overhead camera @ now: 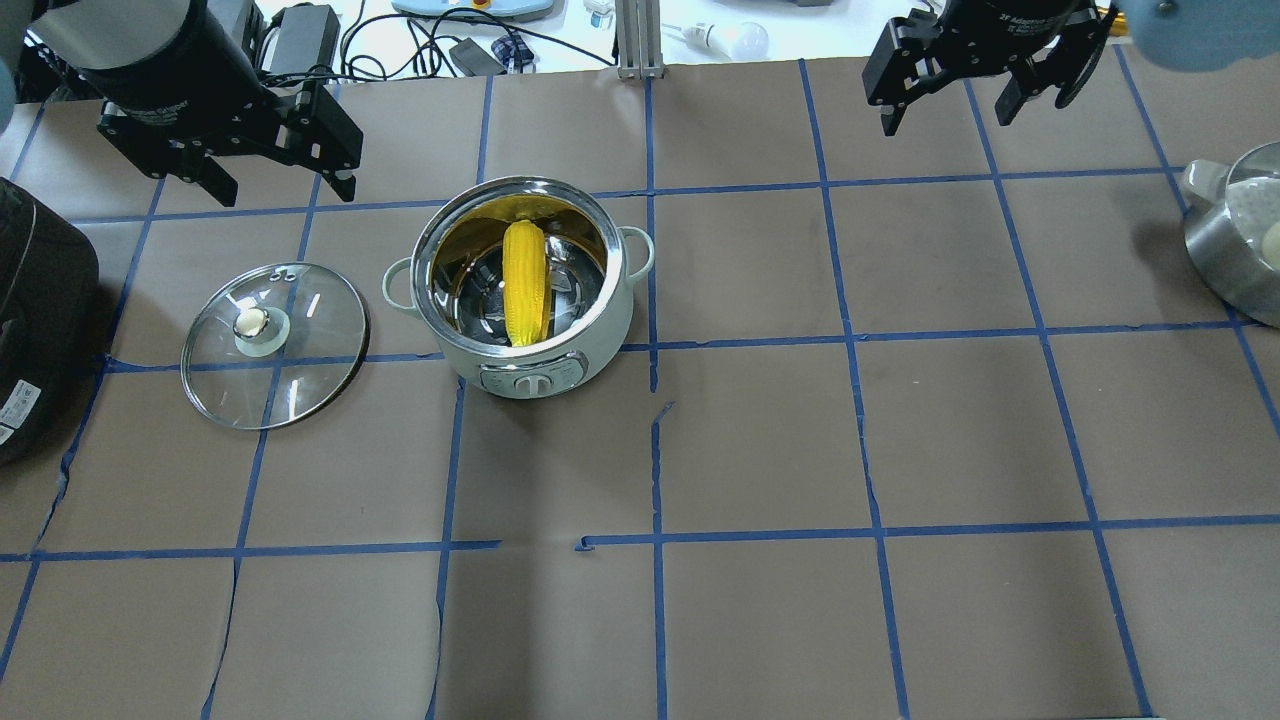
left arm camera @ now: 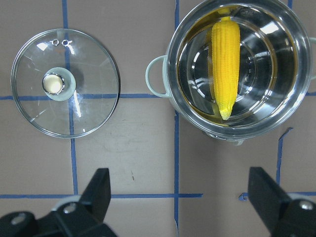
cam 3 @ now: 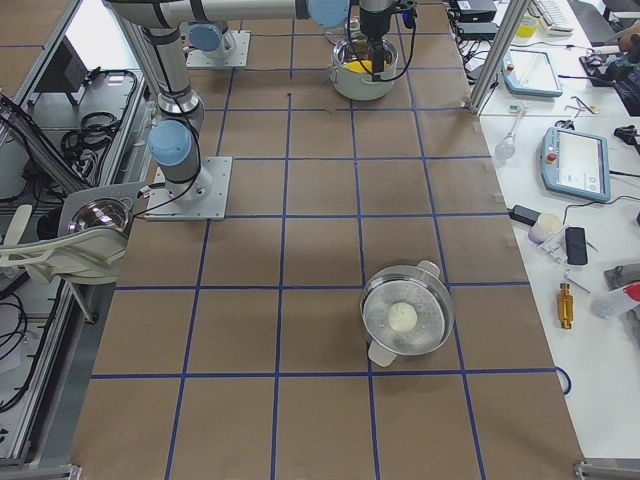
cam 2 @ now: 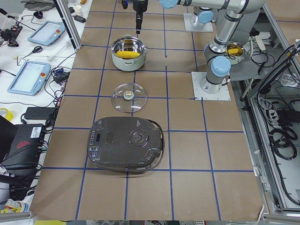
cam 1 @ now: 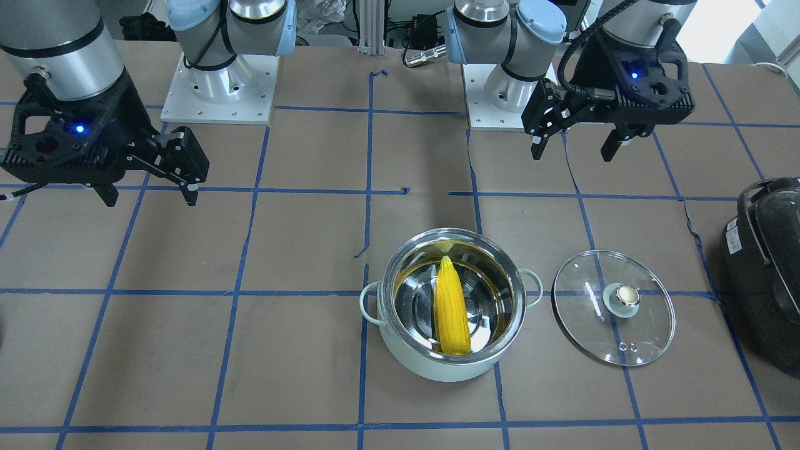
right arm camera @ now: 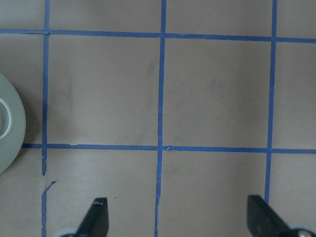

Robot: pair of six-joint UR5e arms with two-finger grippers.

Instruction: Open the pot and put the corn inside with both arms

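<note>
The pale mint-white pot (cam 1: 400,350) stands open on the table, and the yellow corn (cam 1: 451,309) lies inside it on the steel bottom. The glass lid (cam 1: 587,325) lies flat on the table beside the pot, knob up. In the overhead view the corn (overhead camera: 525,285) is in the pot (overhead camera: 540,375), with the lid (overhead camera: 300,350) to its left. My left gripper (overhead camera: 285,190) is open and empty, raised beyond the lid. The left wrist view shows its fingertips (left arm camera: 98,187) above the table, near the pot (left arm camera: 155,81) and the lid (left arm camera: 94,94). My right gripper (overhead camera: 950,118) is open and empty, raised far from the pot.
A large black domed appliance (overhead camera: 40,300) sits at the table's left end, close to the lid. A steel pot (overhead camera: 1240,240) with a white item inside stands at the right edge. Blue tape lines grid the brown table.
</note>
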